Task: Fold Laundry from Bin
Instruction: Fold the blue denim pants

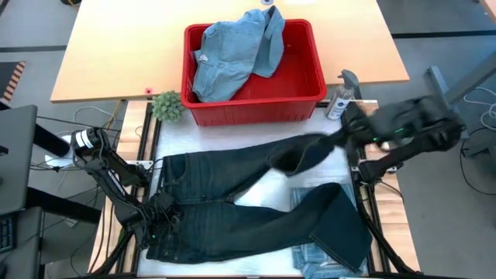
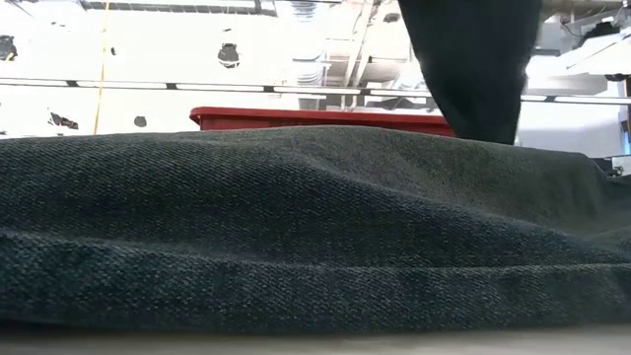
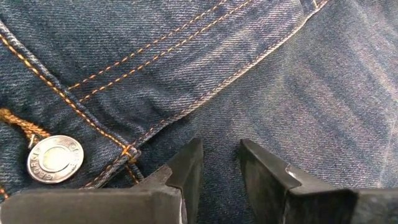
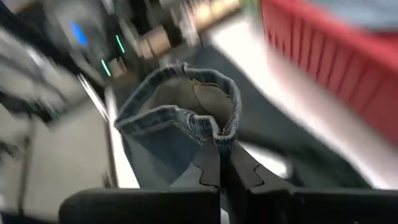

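Dark denim filled most of what we saw: the trousers [image 1: 256, 198] lay spread across the near half of the table, waistband toward the left arm, legs running toward the right. The left gripper [image 1: 159, 213] sat on the waistband; in its wrist view we saw the fingers [image 3: 186, 171] slightly apart and pressed down on the cloth beside the metal button [image 3: 54, 158], though we could not tell whether any fabric was caught between them. The right gripper [image 4: 224, 168] was pinched tight on the hem of one trouser leg, lifted above the table just in front of the red bin [image 1: 306, 101]. We saw a light blue denim garment [image 1: 232, 50] heaped inside the bin, and another pale denim piece [image 1: 310, 252] under the lower trouser leg.
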